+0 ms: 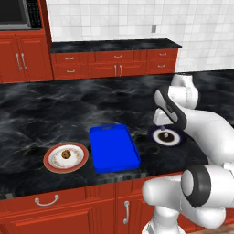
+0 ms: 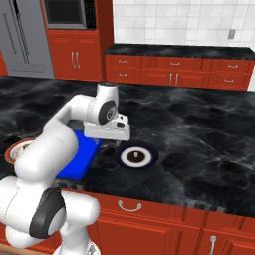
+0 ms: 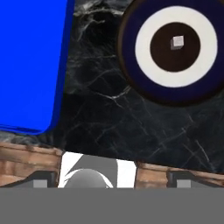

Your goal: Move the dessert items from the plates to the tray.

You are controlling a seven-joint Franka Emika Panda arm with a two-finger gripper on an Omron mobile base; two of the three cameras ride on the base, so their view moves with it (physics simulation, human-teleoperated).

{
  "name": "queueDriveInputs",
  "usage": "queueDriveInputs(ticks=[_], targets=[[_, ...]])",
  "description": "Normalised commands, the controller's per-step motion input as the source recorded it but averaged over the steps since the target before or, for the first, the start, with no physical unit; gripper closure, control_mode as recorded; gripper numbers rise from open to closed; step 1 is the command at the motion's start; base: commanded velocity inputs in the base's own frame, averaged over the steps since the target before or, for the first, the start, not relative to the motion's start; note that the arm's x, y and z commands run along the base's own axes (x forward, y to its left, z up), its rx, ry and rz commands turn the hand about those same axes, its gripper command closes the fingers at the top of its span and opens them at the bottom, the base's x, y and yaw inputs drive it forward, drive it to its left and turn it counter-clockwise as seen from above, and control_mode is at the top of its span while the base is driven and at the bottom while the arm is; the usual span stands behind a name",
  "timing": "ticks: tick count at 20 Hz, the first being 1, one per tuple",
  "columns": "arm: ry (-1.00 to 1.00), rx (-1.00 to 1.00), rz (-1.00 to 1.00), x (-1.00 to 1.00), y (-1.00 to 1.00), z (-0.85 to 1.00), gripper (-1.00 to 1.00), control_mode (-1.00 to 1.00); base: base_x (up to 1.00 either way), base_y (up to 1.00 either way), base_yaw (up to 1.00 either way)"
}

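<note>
From the left base view, my gripper [image 1: 163,124] hangs over the black counter [image 1: 55,109], plainly visible below my own wrist. The navy-rimmed plate [image 1: 167,136] lies just below and in front of it, the blue tray [image 1: 114,148] to its left, and further left the cream plate [image 1: 66,157] with the cookie [image 1: 66,154] on it. This plate and cookie are clear only here.

From the right base view, my gripper [image 2: 117,142] is above the counter between the tray [image 2: 79,158] and the navy-rimmed plate [image 2: 137,157], touching neither. The cream plate [image 2: 15,151] peeks out behind my arm.

In the hand view, my fingers [image 3: 41,179] stand wide apart and hold nothing. The small whitish bit [image 3: 177,41] sits in the dark centre of the navy-rimmed plate [image 3: 131,43], ahead and to the right of my fingertips; the tray [image 3: 30,65] is ahead on the left.
</note>
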Motion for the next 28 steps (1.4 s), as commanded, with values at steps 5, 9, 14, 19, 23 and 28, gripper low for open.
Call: queueDriveInputs(ticks=[5,9,14,19,23,28], targets=[[0.03,-0.02,0.07,0.21,-0.24,-0.39,-1.00,-1.00,0.00,0.00,0.00],[0.00,0.00,0.07,0.23,-0.31,-0.28,-1.00,-1.00,0.00,0.00,0.00],[-0.01,0.00,0.08,0.32,-0.21,-0.27,-1.00,-1.00,0.00,0.00,0.00],[0.00,0.00,0.09,0.40,-0.18,-0.25,-1.00,-1.00,0.00,0.00,0.00],[0.00,0.00,0.08,0.43,-0.20,-0.26,-1.00,-1.00,0.00,0.00,0.00],[0.00,0.00,0.04,0.44,-0.07,-0.26,-1.00,-1.00,0.00,0.00,0.00]])
